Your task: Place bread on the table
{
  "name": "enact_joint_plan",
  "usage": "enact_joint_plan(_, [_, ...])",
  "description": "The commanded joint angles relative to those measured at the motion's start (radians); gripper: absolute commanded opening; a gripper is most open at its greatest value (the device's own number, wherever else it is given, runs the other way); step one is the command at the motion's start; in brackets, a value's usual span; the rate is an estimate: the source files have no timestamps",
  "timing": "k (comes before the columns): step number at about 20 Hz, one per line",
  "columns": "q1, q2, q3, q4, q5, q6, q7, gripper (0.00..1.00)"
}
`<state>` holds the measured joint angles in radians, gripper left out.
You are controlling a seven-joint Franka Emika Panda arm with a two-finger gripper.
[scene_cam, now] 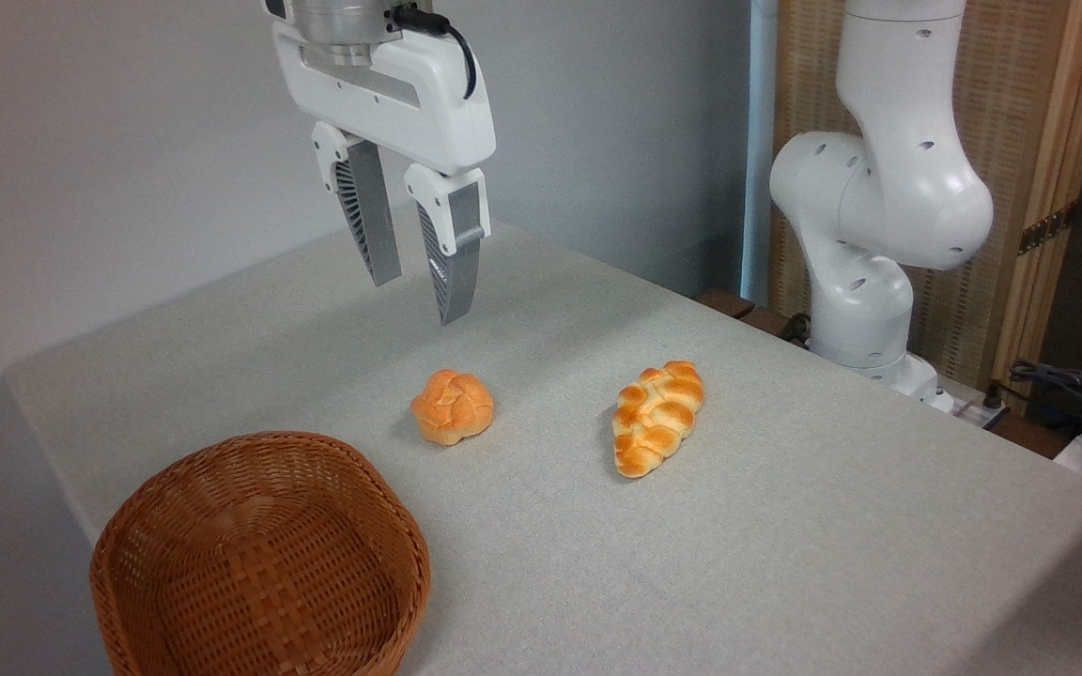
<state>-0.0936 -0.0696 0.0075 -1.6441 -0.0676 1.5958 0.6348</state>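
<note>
The bread, a long braided golden loaf, lies flat on the table right of centre. High above the cloth, to the upper left of the loaf, hangs my gripper. It is open, with nothing between its grey fingers. The gripper is well apart from the loaf.
A small round knotted roll sits on the cloth below the gripper. A brown wicker basket stands at the front left corner. The arm's white base rises at the back right, with cables beside it.
</note>
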Motion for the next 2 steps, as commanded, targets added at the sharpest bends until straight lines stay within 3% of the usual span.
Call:
enact_joint_plan(1, [-0.001,0.019,0.006,0.032,0.012,-0.017,0.017,1.00])
enact_joint_plan(2, [-0.001,0.019,0.006,0.032,0.012,-0.017,0.017,1.00])
